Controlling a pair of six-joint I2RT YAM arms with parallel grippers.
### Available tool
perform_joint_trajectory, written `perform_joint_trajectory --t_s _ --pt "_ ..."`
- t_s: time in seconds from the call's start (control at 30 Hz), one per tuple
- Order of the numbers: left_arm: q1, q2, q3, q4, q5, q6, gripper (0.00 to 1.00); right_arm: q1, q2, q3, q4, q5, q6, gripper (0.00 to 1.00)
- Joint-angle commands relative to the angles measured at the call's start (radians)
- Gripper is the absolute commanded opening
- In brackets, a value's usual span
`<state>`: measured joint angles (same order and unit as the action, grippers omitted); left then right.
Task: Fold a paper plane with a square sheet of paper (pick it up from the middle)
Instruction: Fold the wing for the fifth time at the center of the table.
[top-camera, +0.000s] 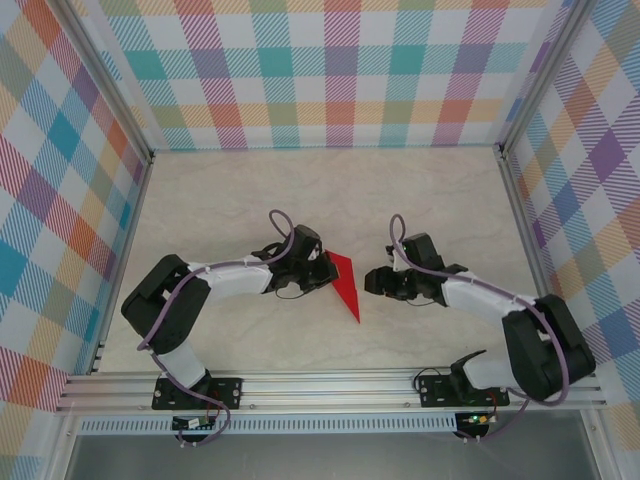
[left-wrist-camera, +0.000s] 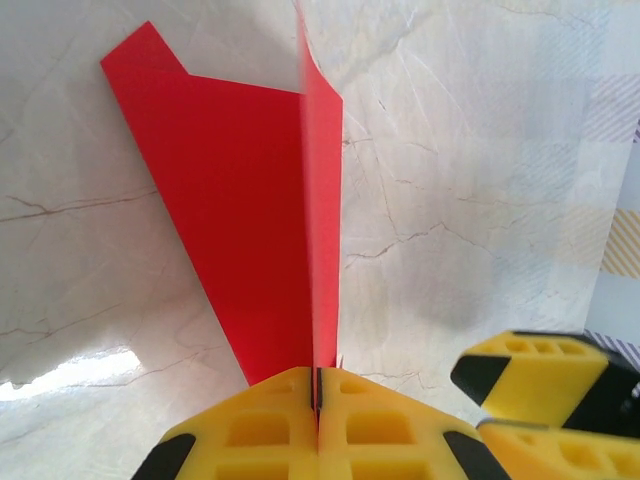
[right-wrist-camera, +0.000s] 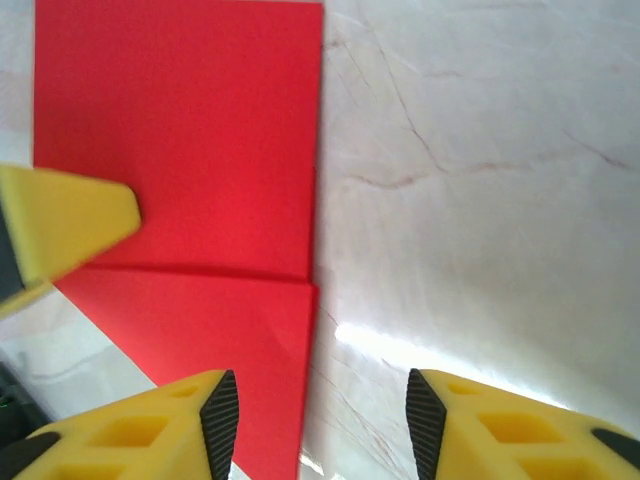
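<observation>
Here, the left fingers are pinched shut on the red paper plane, which lies near the middle of the pale marbled surface, between the two arms. From above we see the plane as a slim red wedge, its sharp tip pointing toward the near edge and its wider end up by the left fingers.

In the left wrist view the two yellow left fingers meet with no gap. A thin upright flap of the paper plane runs straight into the seam between them. The rest of the paper lies flat on the surface to the left of that flap. One yellow tip of the right fingers sits low on the right, apart from the paper.

The right fingers hover just to the right of the plane, spread wide. In the right wrist view the right fingers stand well apart, with the straight edge of the paper plane and bare surface between them. There the paper shows two layered panels divided by a crease. A yellow tip of the left fingers overlaps it from the left.
</observation>
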<state>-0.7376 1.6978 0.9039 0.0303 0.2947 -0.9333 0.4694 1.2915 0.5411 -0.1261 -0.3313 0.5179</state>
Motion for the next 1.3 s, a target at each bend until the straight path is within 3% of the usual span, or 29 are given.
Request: perform_joint_trajectory --t_s 0.0,0.2,0.43,0.83,1.27 --pt "-0.008 0.022 0.030 -0.058 -0.009 0.030 0.00 0.075 -0.094 -0.060 -0.040 0.166 -0.075 0.51" --pt "-0.008 0.037 0.040 -0.056 0.003 0.031 0.00 0.277 -0.237 -0.094 -0.017 0.323 -0.121 0.51" --pt "-0.008 0.042 0.041 -0.046 0.014 0.026 0.00 0.400 -0.216 -0.097 0.048 0.392 -0.216 0.48" --pt "-0.007 0.048 0.049 -0.055 0.020 0.026 0.00 0.489 -0.071 -0.040 0.091 0.443 -0.307 0.49" --pt "-0.007 0.059 0.056 -0.056 0.029 0.026 0.00 0.567 0.059 0.003 0.145 0.624 -0.334 0.48"
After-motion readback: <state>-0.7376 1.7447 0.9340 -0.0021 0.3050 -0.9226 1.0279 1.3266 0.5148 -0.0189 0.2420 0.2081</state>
